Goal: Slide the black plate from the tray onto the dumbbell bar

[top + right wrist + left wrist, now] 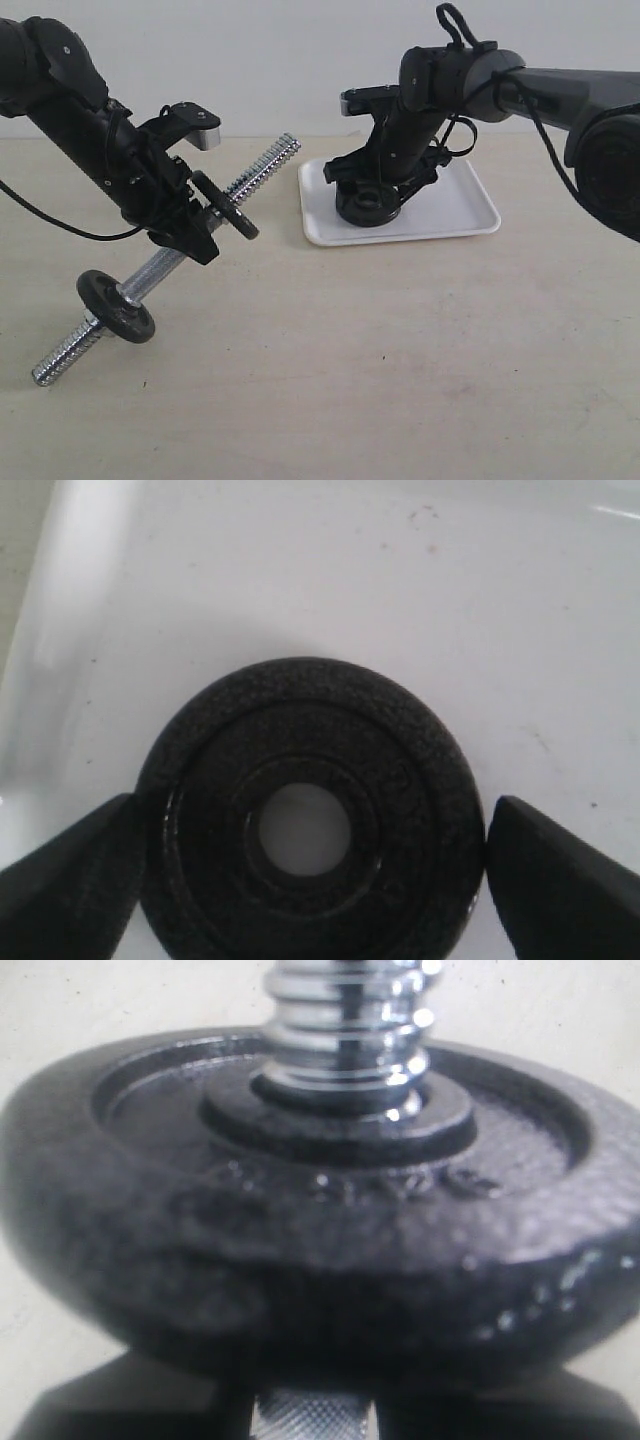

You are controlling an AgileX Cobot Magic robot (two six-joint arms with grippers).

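The black plate [400, 780] lay flat in the tray [460, 205]. The right gripper [378, 186] had its jaws on either side of the plate's rim (pressing it or just beside it, I could not tell). Well apart, the left gripper [195, 235] was clamped on the middle of the tilted dumbbell bar [262, 165], between 2 more discs [118, 307].

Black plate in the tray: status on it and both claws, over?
Left gripper shut on dumbbell bar, held tilted. Right gripper closed on black plate, flat in tray. Two plates already on bar; upper end free.
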